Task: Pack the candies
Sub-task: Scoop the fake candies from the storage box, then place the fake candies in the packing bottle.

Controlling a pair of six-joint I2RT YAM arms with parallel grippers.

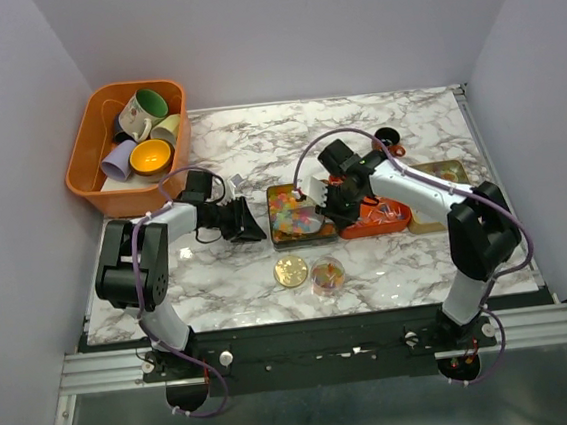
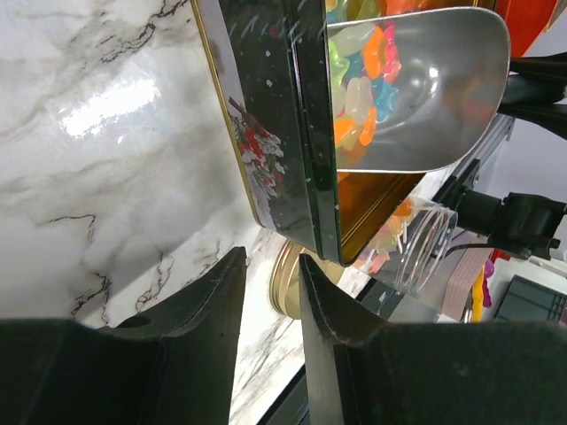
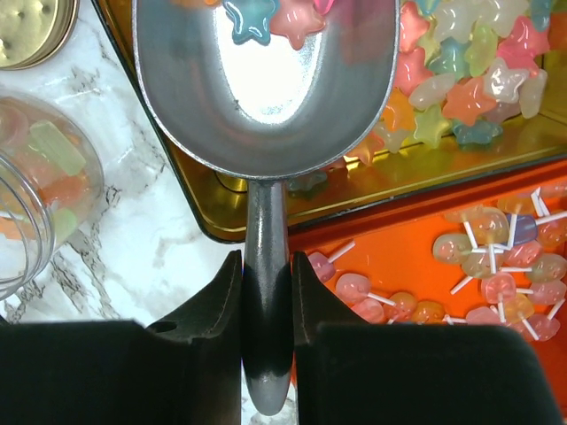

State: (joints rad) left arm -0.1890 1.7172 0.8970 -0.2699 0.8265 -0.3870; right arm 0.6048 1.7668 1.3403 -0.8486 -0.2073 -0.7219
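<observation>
Candies [image 1: 285,210] lie heaped in the tin [image 2: 266,124] at mid-table, loose stars with no common direction. A few sit in the scoop [image 3: 266,106]. The scoop's long axis runs from the bowl over the tin back to the right gripper [image 3: 266,266], whose fingers are clamped on the handle. The left gripper [image 2: 272,261] has its fingers partly apart with nothing between them, just off the tin's left wall. A jar [image 1: 328,275] holding some candies and a gold lid [image 1: 291,270] stand between the tin and the near edge, with bare table [image 1: 220,279] to their left. The right wrist and top external views show lollipops [image 3: 496,266] in the orange tray [image 3: 399,248] beside the tin.
</observation>
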